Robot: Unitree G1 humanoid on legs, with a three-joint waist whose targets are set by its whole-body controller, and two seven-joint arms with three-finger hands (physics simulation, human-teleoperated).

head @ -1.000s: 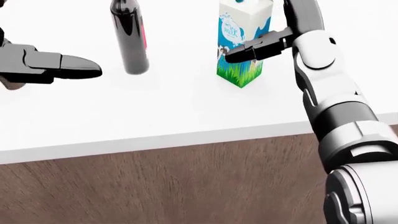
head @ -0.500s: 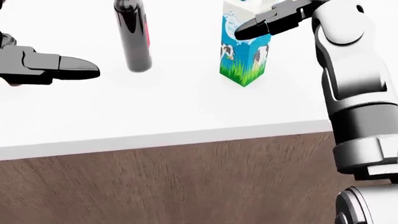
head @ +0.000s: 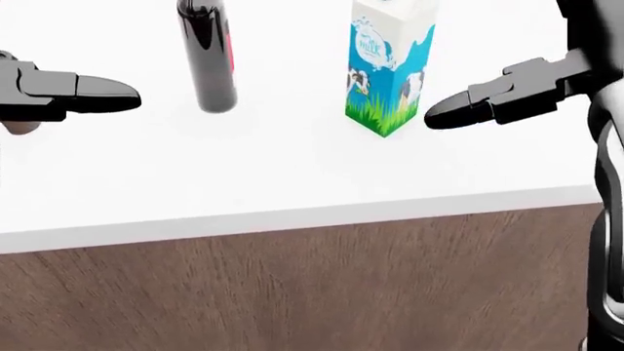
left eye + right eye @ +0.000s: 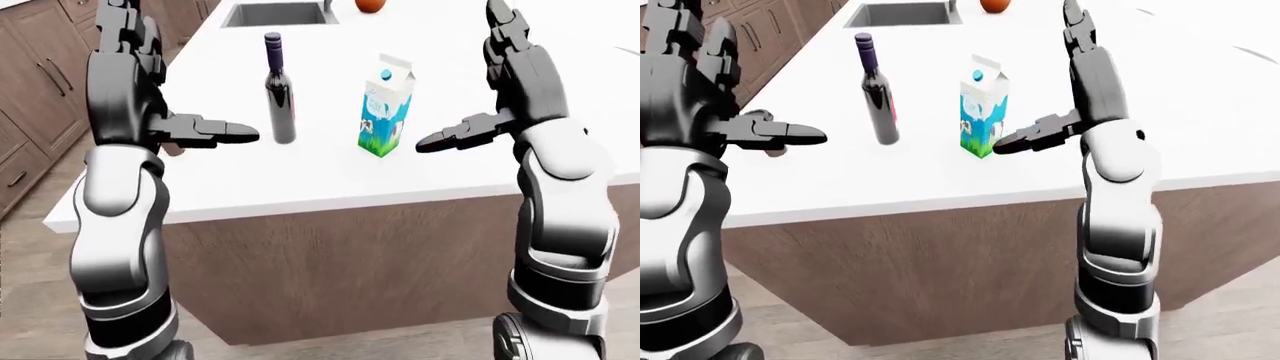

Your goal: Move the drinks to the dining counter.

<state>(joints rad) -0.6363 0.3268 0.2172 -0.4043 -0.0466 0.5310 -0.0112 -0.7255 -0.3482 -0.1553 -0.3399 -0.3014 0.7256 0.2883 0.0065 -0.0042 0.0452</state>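
A dark wine bottle (image 3: 207,62) with a red label and a blue-and-white milk carton (image 3: 387,73) stand upright on the white counter (image 3: 292,175), the carton to the right of the bottle. In the head view my right hand (image 3: 450,113) hovers open just right of the carton, fingertips pointing at it without touching. My left hand (image 3: 115,95) is open at the left, well short of the bottle, fingers pointing toward it. Neither hand holds anything.
The counter's near edge runs across the head view above a brown wood panel (image 3: 312,292). A sink (image 4: 275,13) and an orange fruit (image 4: 370,4) lie at the counter's top end. Wooden cabinets (image 4: 40,67) line the left side.
My right hand has come off the top of the milk carton and dropped to its right side. The left hand shifted slightly left. Bottle and carton stayed put.
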